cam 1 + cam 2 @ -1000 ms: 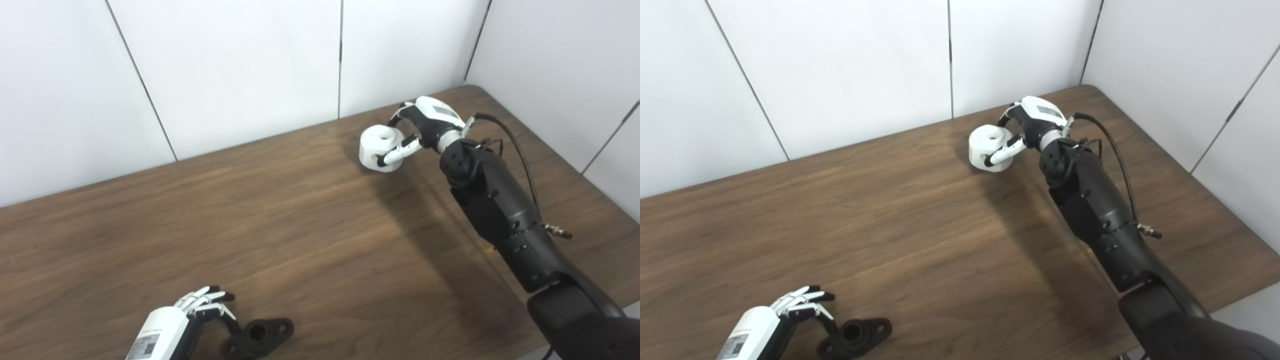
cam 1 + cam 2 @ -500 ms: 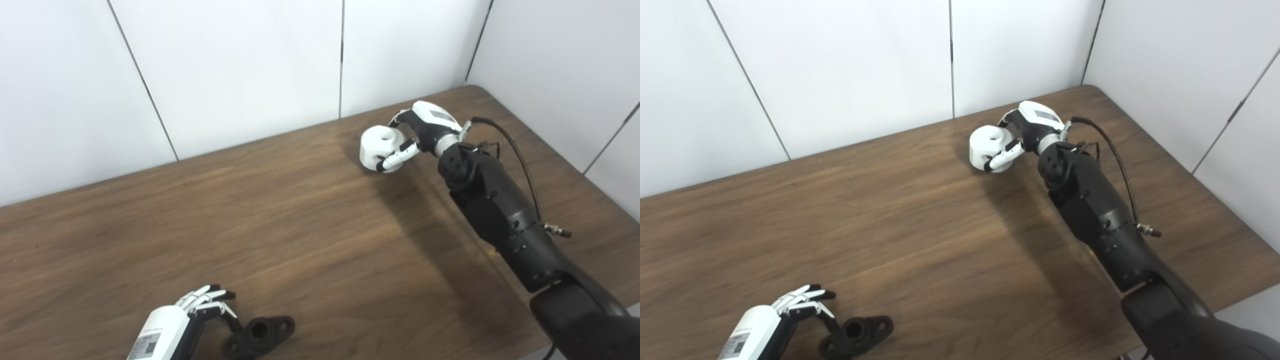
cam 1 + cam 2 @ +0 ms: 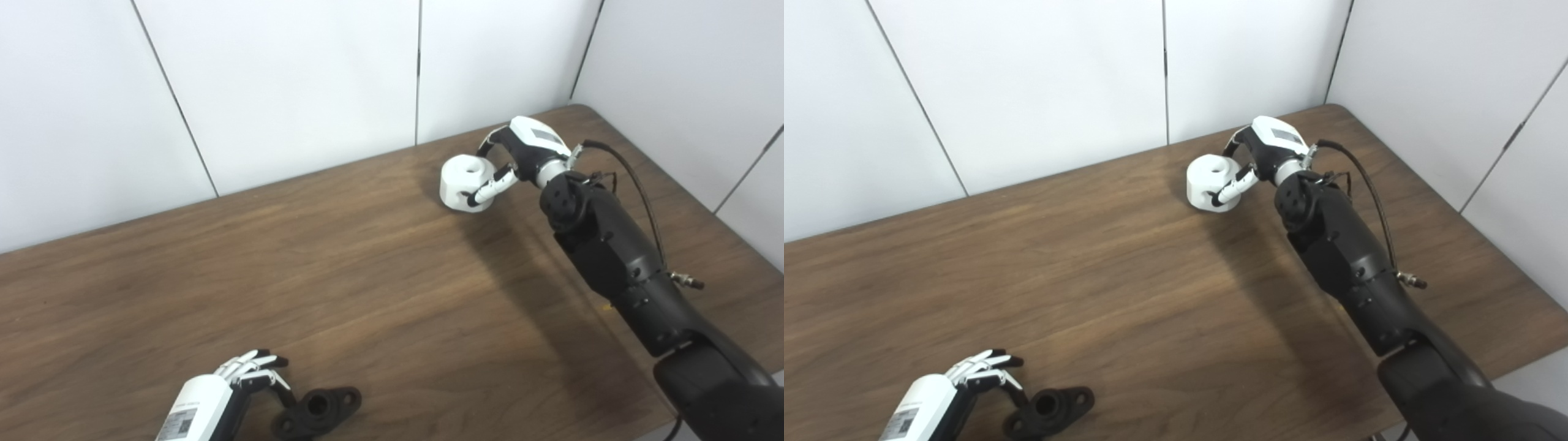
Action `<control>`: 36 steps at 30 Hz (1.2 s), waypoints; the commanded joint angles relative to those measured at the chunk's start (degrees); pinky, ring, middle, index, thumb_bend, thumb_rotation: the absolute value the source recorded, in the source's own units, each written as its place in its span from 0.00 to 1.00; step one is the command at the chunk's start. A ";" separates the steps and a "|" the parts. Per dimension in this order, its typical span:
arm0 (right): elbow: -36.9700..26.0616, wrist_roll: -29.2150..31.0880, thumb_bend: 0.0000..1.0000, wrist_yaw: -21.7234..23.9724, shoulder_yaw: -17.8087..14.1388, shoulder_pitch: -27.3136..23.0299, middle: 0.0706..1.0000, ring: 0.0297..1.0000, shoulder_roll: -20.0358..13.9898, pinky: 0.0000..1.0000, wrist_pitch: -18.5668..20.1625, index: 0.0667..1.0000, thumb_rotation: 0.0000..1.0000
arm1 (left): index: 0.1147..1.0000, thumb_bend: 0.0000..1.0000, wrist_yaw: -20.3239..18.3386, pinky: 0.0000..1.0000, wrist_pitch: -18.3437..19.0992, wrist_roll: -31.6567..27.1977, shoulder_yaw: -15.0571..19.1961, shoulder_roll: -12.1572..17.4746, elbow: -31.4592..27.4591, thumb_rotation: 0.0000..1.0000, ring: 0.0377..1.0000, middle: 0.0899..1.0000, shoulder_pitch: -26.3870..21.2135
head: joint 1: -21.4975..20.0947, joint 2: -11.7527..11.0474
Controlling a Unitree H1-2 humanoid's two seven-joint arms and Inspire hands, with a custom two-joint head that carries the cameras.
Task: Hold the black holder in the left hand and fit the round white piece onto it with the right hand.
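Round white piece [image 3: 463,182]: far right of the brown wooden table [image 3: 380,275], right hand [image 3: 517,150] closed around it. Black holder [image 3: 318,411]: flat at the near edge, touching the left hand [image 3: 251,373], whose fingers curl loosely, grip unclear. White panelled walls [image 3: 275,79] behind; left forearm cut off by the frame.

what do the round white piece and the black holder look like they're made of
Round white piece: probably plastic; smooth matte white with soft rounded edges and no shine. Black holder: looks like matte plastic or cast metal; dull, dark, no clear glint, so uncertain.
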 commanded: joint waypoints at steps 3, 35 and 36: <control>-1.92 0.80 0.55 -3.65 -1.27 -2.01 0.83 0.96 -1.31 1.00 -2.11 0.46 0.15 | 0.42 0.52 -2.27 0.85 1.23 0.34 -0.49 0.87 1.27 0.05 0.87 0.78 2.19 | 0.00 0.12; -20.97 2.61 0.52 2.85 -0.95 3.81 0.82 0.94 -2.13 1.00 0.67 0.45 0.14 | 0.42 0.52 -4.51 0.85 3.74 3.07 -1.75 -0.40 -0.32 0.05 0.87 0.78 1.86 | 7.32 2.06; -22.15 2.55 0.52 3.22 -1.00 4.14 0.82 0.94 -2.12 1.00 0.70 0.45 0.14 | 0.42 0.52 -4.62 0.86 3.93 3.31 -1.87 -0.54 -0.41 0.05 0.87 0.78 1.85 | 7.82 2.14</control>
